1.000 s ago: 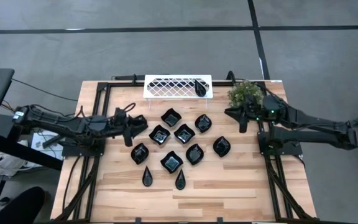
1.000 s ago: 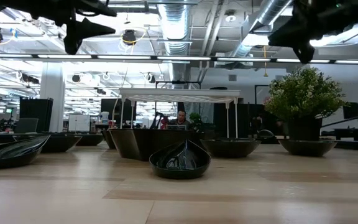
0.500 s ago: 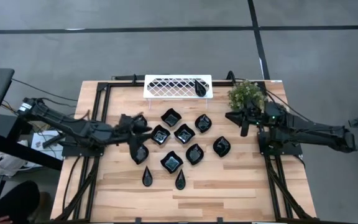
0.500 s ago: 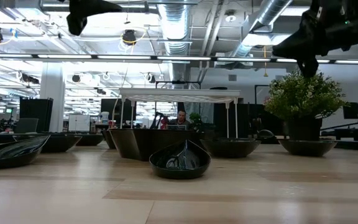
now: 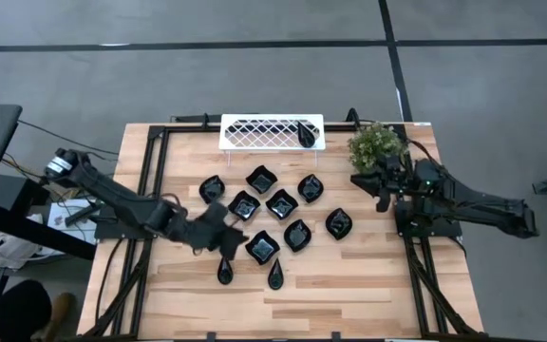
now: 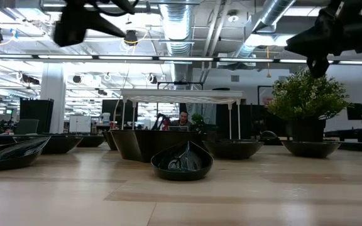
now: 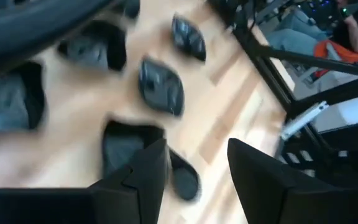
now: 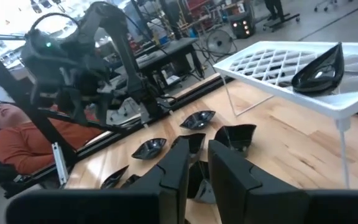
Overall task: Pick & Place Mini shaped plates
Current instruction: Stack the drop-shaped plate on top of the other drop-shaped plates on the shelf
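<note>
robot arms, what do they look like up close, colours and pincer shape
Both arms are dark, near-black jointed links with black cables running along them. The left pincer has two broad, angular matte black fingers. The right pincer has the same blocky black fingers. A small green light glows on the right arm near its wrist.

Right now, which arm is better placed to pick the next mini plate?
The left. Its gripper hovers with open jaws above the mini shaped plates, while the right gripper waits beside the plant.

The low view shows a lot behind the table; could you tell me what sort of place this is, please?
Probably an open-plan lab or workshop: exposed ceiling ducts, a seated person at a far workstation, and a slatted wooden table with two arms.
</note>
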### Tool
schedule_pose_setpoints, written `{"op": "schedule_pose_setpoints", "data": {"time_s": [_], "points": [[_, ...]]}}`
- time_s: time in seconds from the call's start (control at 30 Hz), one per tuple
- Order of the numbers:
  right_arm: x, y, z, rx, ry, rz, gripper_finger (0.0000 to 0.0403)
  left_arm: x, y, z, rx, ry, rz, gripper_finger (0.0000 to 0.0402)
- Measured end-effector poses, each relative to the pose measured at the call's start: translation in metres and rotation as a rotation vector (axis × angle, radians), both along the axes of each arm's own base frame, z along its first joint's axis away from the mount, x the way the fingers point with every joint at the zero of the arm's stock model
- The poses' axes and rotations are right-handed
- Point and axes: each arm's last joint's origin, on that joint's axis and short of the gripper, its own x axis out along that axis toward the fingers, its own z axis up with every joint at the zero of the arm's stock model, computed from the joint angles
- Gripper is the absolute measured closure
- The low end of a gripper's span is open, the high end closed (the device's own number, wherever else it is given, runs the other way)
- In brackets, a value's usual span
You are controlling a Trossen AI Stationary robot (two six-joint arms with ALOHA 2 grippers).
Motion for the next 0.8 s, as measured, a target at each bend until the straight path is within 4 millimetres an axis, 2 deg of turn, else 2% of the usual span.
{"op": "schedule_pose_setpoints", "data": {"time_s": [0.2,0.37,0.63,0.8], "points": [[-0.005,0.002,0.003,-0.015,-0.036,0.023,0.0346,-0.011,-0.031,-0.015,-0.175,0.033,0.094,0.0230],[-0.007,0.003,0.004,-0.019,-0.047,0.046,0.0346,-0.020,-0.046,-0.031,-0.267,0.094,0.196,0.0230],[-0.007,0.004,0.003,-0.014,-0.036,0.077,0.0346,-0.041,-0.053,-0.052,-0.351,0.307,0.370,0.0230],[-0.007,0.004,0.000,-0.007,-0.015,0.077,0.0346,-0.043,-0.053,-0.048,-0.382,0.317,0.363,0.0230]]}}
